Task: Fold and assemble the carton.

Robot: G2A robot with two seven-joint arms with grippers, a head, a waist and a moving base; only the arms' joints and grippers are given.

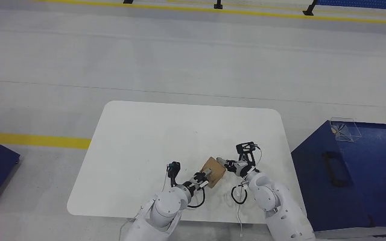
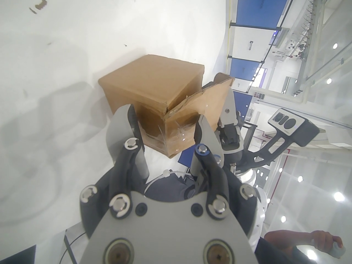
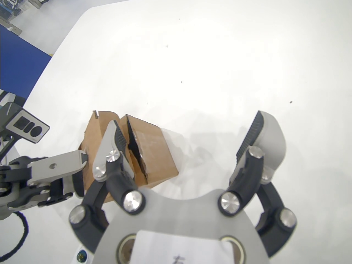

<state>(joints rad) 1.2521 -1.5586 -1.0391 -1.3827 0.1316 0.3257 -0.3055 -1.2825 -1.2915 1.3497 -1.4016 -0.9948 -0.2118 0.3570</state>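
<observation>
Where the two arms meet near the front edge of the white, round-cornered table (image 1: 157,138), the carton (image 1: 212,169) stands between them. It is a small box of brown corrugated board, matte and a little crushed.

Seen from the left wrist, its top panel is flat and smooth. One flap sticks out with a ragged, torn edge, and a strip of clear tape wrinkles and shines down the nearest corner. The left gripper (image 2: 165,113) clamps that taped corner between its grey metal fingers (image 2: 123,127), which are lined with ribbed black pads, one against each side wall. That view also catches a tiny cardboard scrap (image 2: 41,4) lying far off on the tabletop.

From the right wrist, the carton's other side comes out: a dark split runs down between two panels where the seam gapes. The right gripper (image 3: 187,119) stands spread wide. One finger (image 3: 114,138) is just in front of that split, and the other hangs over the white tabletop, well clear of the box. The left wrist view shows the nearer finger lying against the back of the raised flap.

From above, the carton reads as a brown square turned askew to the table's edges, with an arm at each side.
</observation>
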